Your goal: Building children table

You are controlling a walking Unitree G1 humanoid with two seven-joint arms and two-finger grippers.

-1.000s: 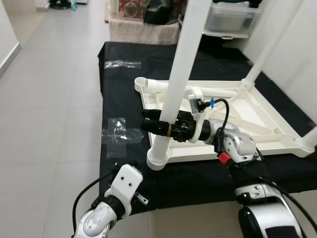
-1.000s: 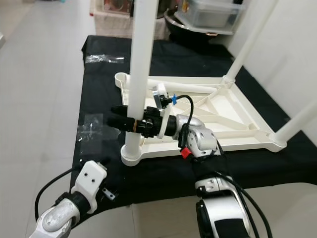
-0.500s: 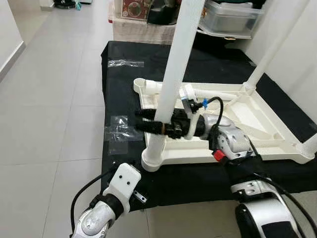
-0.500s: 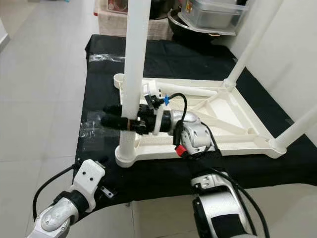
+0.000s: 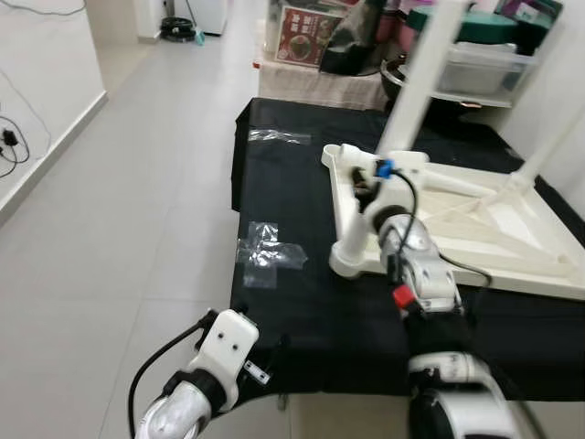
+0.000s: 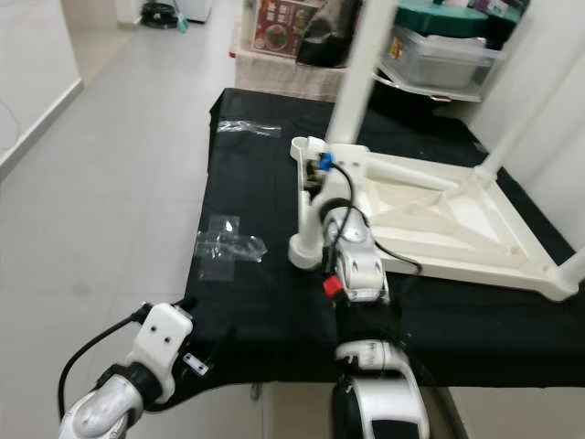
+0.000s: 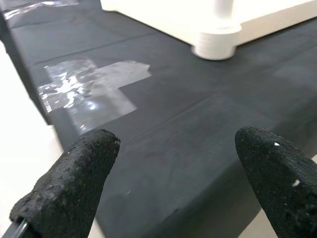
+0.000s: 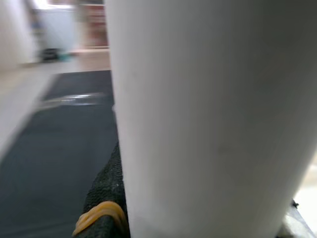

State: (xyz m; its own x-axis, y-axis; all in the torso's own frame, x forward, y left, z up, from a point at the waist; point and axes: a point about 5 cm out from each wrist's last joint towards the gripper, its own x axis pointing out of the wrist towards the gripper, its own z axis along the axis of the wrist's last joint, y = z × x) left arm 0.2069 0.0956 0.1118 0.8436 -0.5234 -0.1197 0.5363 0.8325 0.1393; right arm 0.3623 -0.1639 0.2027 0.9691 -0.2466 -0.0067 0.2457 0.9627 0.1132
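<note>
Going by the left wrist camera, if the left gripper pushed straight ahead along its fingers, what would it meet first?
Most likely the near-left table leg, ahead of the open left gripper. The leg's round base is in view, though depth is hard to judge.

One white children's tabletop (image 5: 475, 229), upside down on one black cloth (image 5: 302, 302)

Upright white table legs seated in its corners: three counted – near-left leg (image 5: 407, 119), far-right leg (image 5: 548, 137), near-right leg (image 6: 571, 265). One more leg (image 6: 416, 171) lies flat on the underside, beside one empty corner socket (image 6: 304, 146). Four legs total

Clear tape patches on the cloth: two – one near (image 5: 268, 257), one far (image 5: 279, 135)

Robot grippers: two – left gripper (image 7: 173, 183), right gripper (image 5: 367, 187)

Clear lidded storage bin (image 5: 475, 69) behind: one
</note>
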